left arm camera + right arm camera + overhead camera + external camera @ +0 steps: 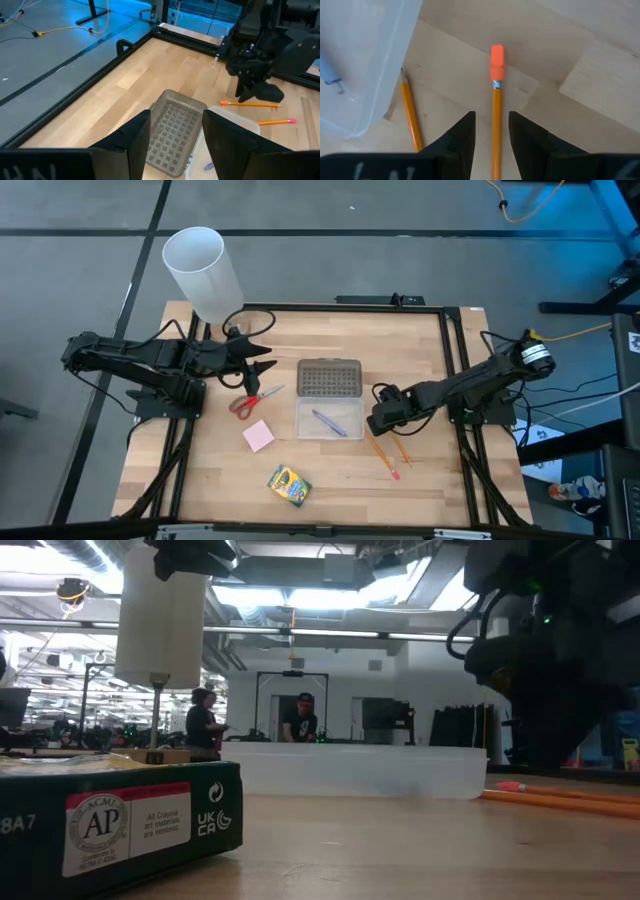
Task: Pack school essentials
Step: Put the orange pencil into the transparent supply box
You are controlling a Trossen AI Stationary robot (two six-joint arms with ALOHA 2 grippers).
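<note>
My right gripper [492, 117] points down, open, with one finger on each side of an orange pencil [497, 100] lying on the table right of the clear case [328, 418]; its red eraser [497, 55] is at the far end. A second orange pencil [411, 117] lies beside the case wall. A blue-grey pen [328, 422] lies inside the case. Red-handled scissors [258, 400], a pink pad [258, 436] and the crayon box [289, 485] lie on the table left of and in front of the case. My left gripper [262, 367] waits open above the scissors.
The case's grey dotted lid [329, 377] lies flat just behind it. A tall white cylinder [205, 275] stands at the far left corner. A black frame rail [450, 350] borders the table. People stand in the room beyond the table [300, 720].
</note>
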